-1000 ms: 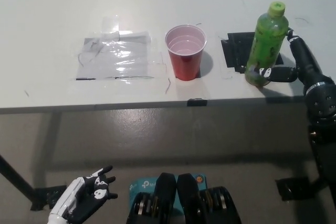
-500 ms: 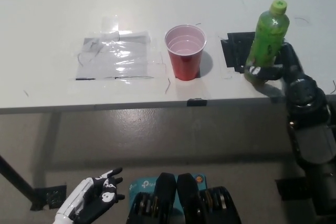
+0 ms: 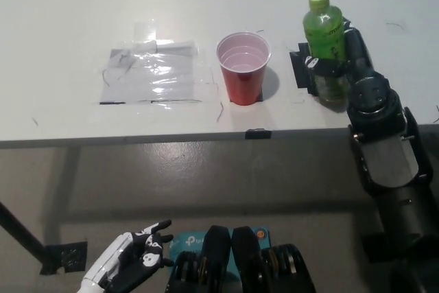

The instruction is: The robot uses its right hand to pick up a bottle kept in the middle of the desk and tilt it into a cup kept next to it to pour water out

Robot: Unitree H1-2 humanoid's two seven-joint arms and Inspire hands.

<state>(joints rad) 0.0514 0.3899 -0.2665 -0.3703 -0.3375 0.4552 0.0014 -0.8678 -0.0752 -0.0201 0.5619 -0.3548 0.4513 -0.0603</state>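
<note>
Bottle (image 3: 324, 29) upright, black right hand (image 3: 341, 60) wrapped round it — fingers (image 3: 317, 64) closed

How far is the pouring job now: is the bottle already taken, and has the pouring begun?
Done: the right hand is closed around the green bottle. In hand: the bottle stands upright beside the red cup, cap on; whether it is off the desk is unclear. Left: tilting it over the cup to pour. The left hand rests low, open.
</note>
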